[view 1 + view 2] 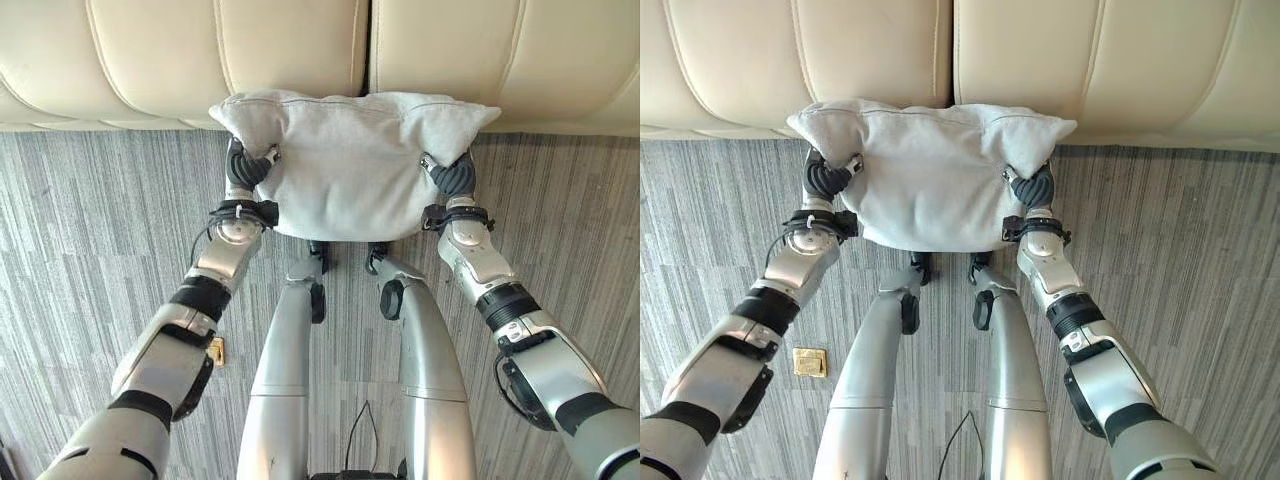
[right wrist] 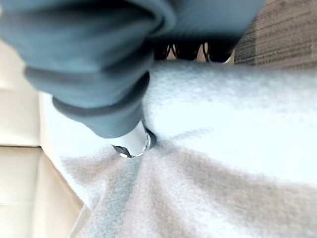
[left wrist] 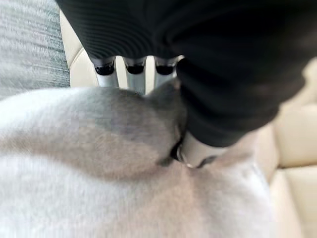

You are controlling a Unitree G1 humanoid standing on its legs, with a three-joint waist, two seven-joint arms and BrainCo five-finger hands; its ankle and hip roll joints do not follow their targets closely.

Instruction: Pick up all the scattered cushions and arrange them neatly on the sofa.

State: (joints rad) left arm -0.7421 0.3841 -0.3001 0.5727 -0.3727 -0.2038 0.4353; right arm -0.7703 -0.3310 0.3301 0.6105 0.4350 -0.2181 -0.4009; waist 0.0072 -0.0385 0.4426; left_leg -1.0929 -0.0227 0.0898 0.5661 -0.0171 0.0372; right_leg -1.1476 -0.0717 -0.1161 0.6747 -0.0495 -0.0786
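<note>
A light grey cushion hangs in the air between my two hands, its top edge level with the front of the cream sofa. My left hand grips its left side and my right hand grips its right side. In the left wrist view the thumb digs into the cushion, with the fingers reaching round its far side. In the right wrist view the thumb likewise presses a dent into the cushion.
The sofa's seat cushions span the whole top of the eye views, with a seam between two of them just behind the cushion. Grey striped carpet lies below. A small brass floor socket sits by my left arm.
</note>
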